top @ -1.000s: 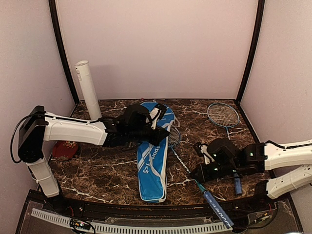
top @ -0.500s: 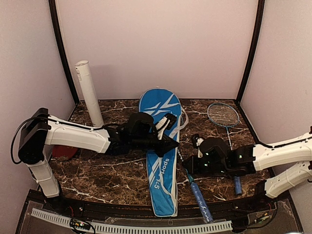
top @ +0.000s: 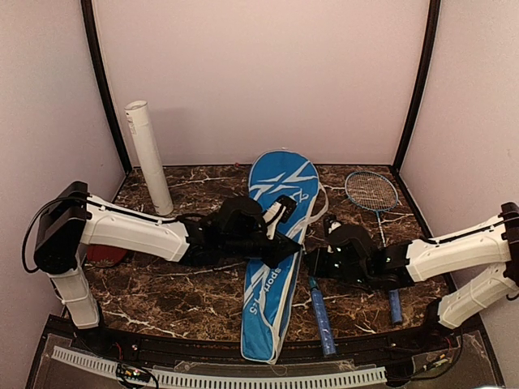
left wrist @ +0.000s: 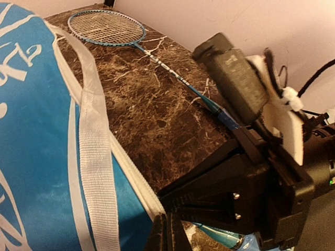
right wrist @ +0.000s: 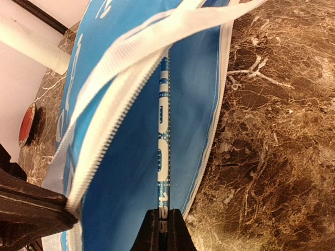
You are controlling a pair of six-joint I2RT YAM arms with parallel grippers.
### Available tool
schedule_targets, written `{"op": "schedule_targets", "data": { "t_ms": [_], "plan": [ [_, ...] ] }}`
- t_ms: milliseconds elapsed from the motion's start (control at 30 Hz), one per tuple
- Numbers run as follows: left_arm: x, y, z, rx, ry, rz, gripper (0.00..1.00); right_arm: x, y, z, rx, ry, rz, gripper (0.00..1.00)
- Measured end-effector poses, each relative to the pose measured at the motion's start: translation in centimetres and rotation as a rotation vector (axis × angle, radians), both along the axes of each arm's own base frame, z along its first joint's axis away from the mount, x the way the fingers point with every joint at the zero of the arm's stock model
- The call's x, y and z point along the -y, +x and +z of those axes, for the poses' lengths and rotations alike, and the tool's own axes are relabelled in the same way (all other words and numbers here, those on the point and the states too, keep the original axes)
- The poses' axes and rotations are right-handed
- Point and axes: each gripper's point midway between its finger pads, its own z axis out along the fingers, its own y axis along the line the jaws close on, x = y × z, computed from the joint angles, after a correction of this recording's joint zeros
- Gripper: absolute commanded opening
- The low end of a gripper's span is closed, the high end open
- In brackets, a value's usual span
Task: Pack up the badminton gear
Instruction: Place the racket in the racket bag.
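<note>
left gripper point(left wrist: 167, 234): pinched shut on zip edge of blue racket cover point(left wrist: 31, 130) | right gripper point(right wrist: 162, 230): clamped on racket shaft point(right wrist: 162, 157); running straight ahead of jaws into opened cover

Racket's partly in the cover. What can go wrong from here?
1. The left gripper pinches only the blue cover's zipper edge; a slip drops the flap onto the racket shaft and likely jams it.
2. The right gripper holds that thin shaft, handle outside; the racket may twist in the grip.
3. The right forearm passes over the second racket; it might drag it.
</note>
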Motion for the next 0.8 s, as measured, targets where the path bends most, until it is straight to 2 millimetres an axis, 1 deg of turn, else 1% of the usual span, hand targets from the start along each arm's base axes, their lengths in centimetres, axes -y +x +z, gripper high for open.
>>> {"op": "schedule_targets", "data": {
  "t_ms": [233,300,367,400,433,533,667,800],
  "plan": [
    [-0.5,1.3,-2.9,-0.078,0.033,0.121,0.00,-0.1,1.1,-0.3,0.021,0.020,-0.062,0.00],
    [-0.6,1.5,-3.6,-0.095,0.039,0.144,0.00,-0.1,1.3,-1.2,0.013,0.008,-0.075,0.00],
    [-0.6,1.7,-4.3,-0.114,0.045,0.164,0.00,-0.1,1.4,-2.5,-0.003,-0.014,-0.085,0.00],
    [-0.7,1.8,-4.6,-0.120,0.048,0.171,0.00,0.0,1.4,-3.5,-0.018,-0.036,-0.090,0.00],
    [-0.7,1.8,-4.9,-0.130,0.051,0.181,0.00,0.1,1.4,-3.9,-0.022,-0.044,-0.091,0.00],
    [-0.9,2.0,-5.4,-0.146,0.058,0.202,0.00,0.1,1.2,-5.8,-0.054,-0.078,-0.092,0.02],
    [-1.0,2.1,-5.7,-0.159,0.058,0.221,0.00,-0.2,1.2,-7.1,-0.079,-0.088,-0.081,0.09],
    [-1.1,2.2,-6.0,-0.167,0.062,0.230,0.00,-0.6,1.3,-7.2,-0.083,-0.082,-0.074,0.24]
  ]
}}
